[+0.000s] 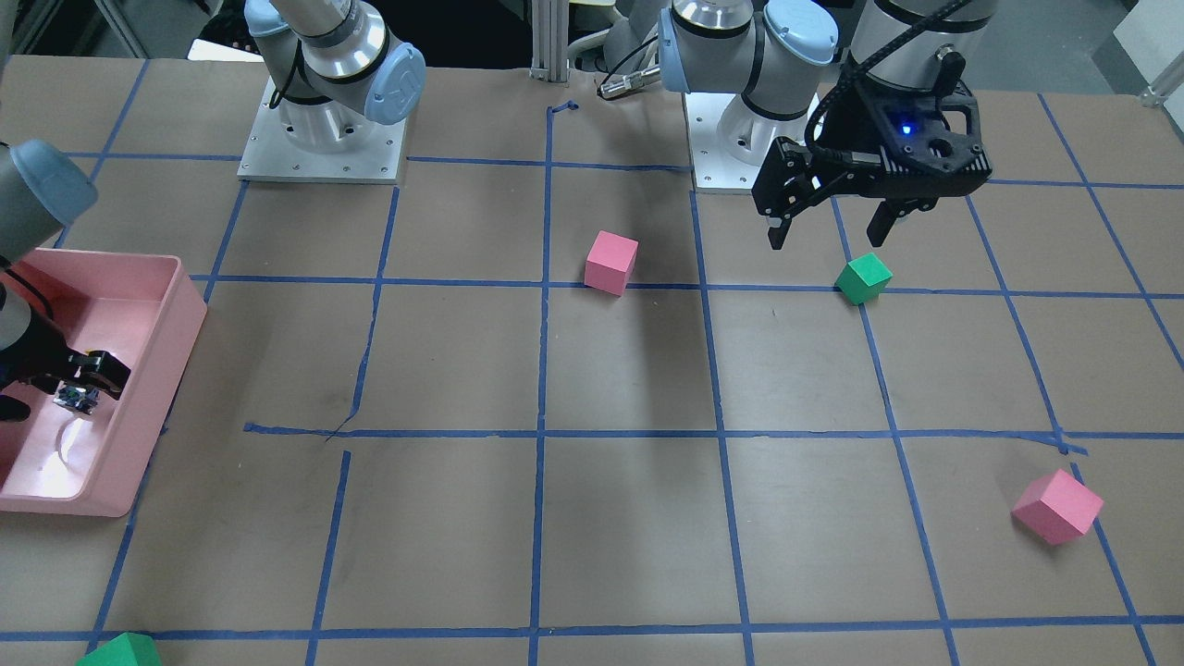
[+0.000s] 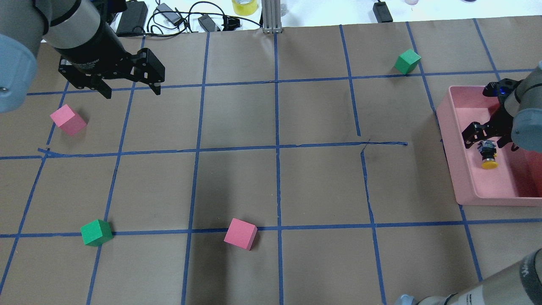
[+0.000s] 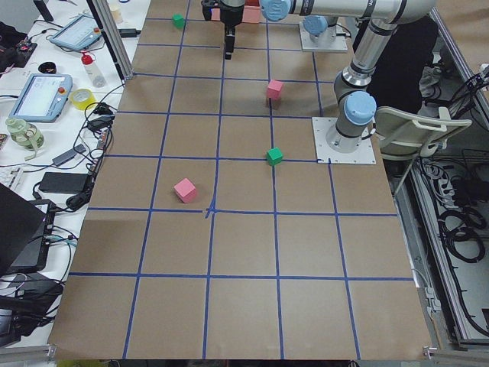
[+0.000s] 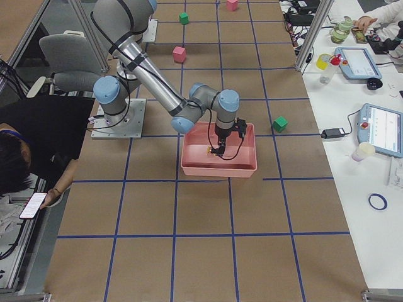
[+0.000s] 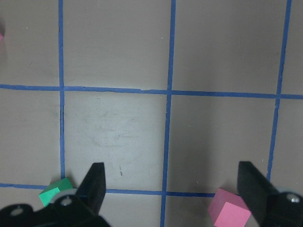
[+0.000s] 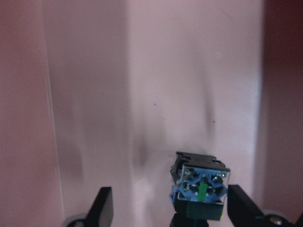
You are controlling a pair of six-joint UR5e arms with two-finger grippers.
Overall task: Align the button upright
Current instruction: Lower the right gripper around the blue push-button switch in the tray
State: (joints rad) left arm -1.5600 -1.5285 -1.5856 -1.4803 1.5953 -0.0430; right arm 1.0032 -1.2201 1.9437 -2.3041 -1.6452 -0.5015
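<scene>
The button (image 2: 488,155) is seen in the pink tray (image 2: 465,186), not yet set upright: its yellow cap is turned away from the wrist camera and its contact base is shown to it. It is flanked, not clamped, by the spread right gripper (image 2: 483,137). The grasp and righting are judged still to be done. The left gripper (image 2: 132,92) is held wide, well apart.
</scene>
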